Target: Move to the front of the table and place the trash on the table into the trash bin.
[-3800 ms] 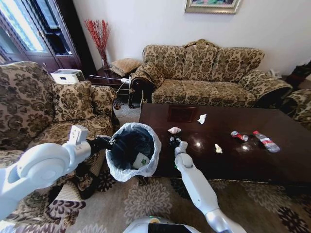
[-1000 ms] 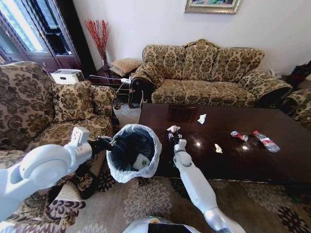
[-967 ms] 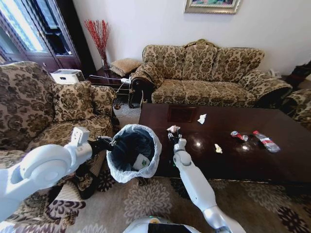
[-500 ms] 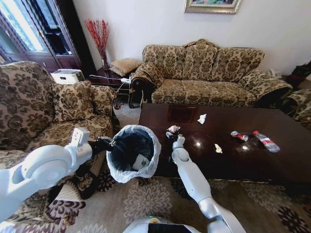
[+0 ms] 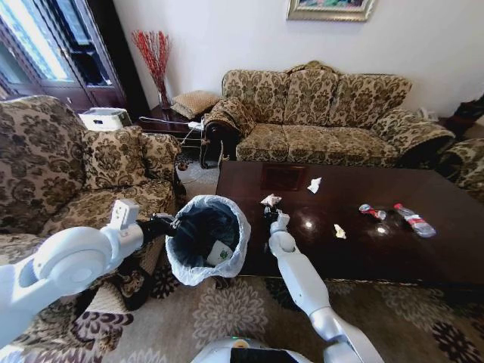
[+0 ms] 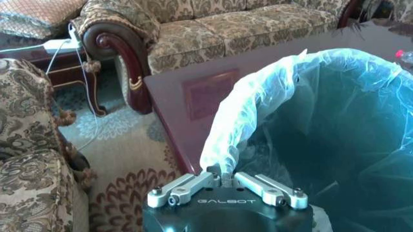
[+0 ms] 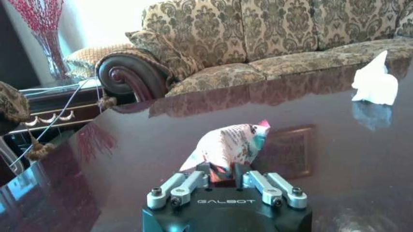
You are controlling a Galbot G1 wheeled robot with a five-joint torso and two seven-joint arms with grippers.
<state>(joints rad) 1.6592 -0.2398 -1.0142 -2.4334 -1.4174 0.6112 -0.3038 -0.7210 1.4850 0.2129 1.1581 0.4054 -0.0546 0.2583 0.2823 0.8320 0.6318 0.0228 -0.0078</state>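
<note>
Right pincer (image 7: 223, 175), fingers pressed onto a crumpled pinkish-white printed wrapper (image 7: 227, 146), stands near the left end of the dark glossy reddish-brown wooden desk (image 5: 393, 249). Round dark trash bin lined with a translucent white plastic bag (image 5: 206, 236) lies directly to that pincer's left, just beside the desk's end. Left pincer (image 6: 223, 180) pinches the bag's rim, holding the bin.

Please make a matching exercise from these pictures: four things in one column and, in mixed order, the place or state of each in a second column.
1. trash bin
2. pinkish wrapper
3. clear plastic bottle
4. white crumpled wrapper

A. near the table's right end
B. rim clamped by the left gripper
C. on the tabletop near the sofa side
D. pinched by the right gripper

Pairs: 1-B, 2-D, 3-A, 4-C
</note>
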